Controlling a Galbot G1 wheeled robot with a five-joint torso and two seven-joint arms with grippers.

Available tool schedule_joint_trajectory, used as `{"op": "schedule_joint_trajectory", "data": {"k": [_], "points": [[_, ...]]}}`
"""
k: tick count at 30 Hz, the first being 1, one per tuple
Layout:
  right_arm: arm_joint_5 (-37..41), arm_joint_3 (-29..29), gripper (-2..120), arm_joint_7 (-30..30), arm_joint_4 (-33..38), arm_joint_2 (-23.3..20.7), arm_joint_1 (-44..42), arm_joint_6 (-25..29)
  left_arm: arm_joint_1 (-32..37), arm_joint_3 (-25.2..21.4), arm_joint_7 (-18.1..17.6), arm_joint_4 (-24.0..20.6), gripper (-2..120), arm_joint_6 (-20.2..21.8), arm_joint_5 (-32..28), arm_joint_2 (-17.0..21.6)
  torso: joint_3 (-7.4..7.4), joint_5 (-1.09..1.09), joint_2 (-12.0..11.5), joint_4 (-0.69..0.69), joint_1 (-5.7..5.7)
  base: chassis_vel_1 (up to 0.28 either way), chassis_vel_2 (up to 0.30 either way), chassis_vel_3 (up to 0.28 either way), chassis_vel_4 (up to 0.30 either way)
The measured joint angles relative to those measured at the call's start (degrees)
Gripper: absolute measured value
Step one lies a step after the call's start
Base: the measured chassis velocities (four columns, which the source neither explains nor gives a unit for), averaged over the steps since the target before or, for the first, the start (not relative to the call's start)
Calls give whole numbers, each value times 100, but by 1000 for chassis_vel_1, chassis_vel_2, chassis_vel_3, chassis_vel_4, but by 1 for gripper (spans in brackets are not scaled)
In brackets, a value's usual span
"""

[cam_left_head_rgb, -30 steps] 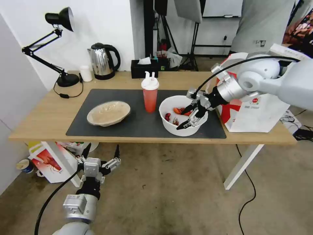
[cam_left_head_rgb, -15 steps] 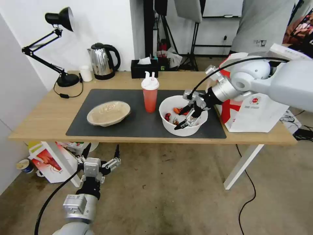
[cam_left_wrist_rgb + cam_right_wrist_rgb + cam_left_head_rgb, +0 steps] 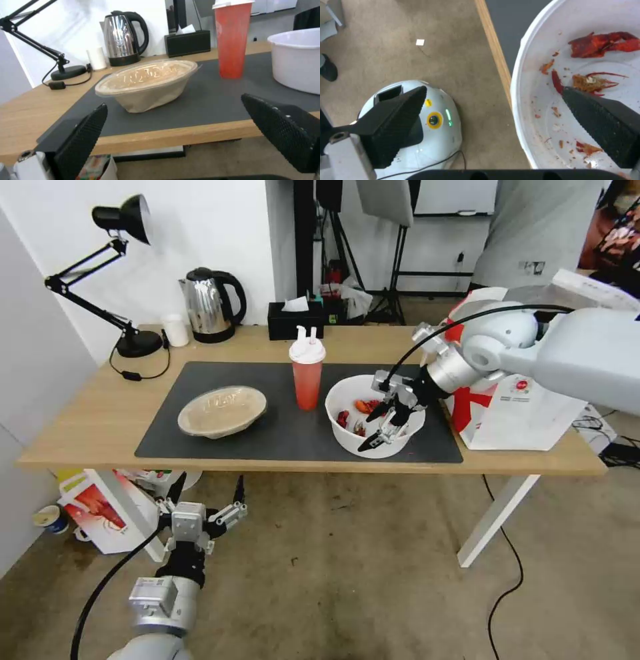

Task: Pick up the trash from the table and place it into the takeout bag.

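table (image 3: 100, 427) carries all trash; takeout bag (image 3: 527, 413) stands behind right gripper (image 3: 381, 427). right gripper spread wide, straddling near rim of white bowl (image 3: 343, 397), one finger inside, one outside, likely for a rim pinch. left gripper (image 3: 203, 500) parked low, open.

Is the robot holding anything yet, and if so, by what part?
Nothing is held. The right gripper is open, its fingers straddling the near rim of the white bowl. The left gripper hangs open below the table.

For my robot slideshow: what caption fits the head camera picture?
Right gripper open astride the white bowl's near rim; left gripper waits below the table.
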Motion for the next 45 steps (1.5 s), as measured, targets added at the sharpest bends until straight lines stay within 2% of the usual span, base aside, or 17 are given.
{"op": "schedule_joint_trajectory", "data": {"k": [26,31,34,35,44,45], "points": [[-430,252,100,-208,-278,105,-469,-9,0,0,0,0,100,0,0,0,0,1,0,0,0,0,0,0,0],[-466,276,88,-232,-310,114,-533,-12,0,0,0,0,100,0,0,0,0,0,0,0,0,0,0,0,0],[-528,335,73,-266,-353,120,-639,-22,0,0,0,0,100,0,0,0,0,1,0,0,0,0,0,0,0],[-528,335,73,-266,-353,120,-639,-22,0,0,0,0,100,0,0,0,0,1,0,0,0,0,0,0,0],[-712,526,36,-529,-469,146,-865,-82,0,0,0,0,100,0,0,0,0,1,0,0,0,0,0,0,0],[-712,526,36,-529,-469,146,-865,-82,0,0,0,0,100,0,0,0,0,1,0,0,0,0,0,0,0]]}}
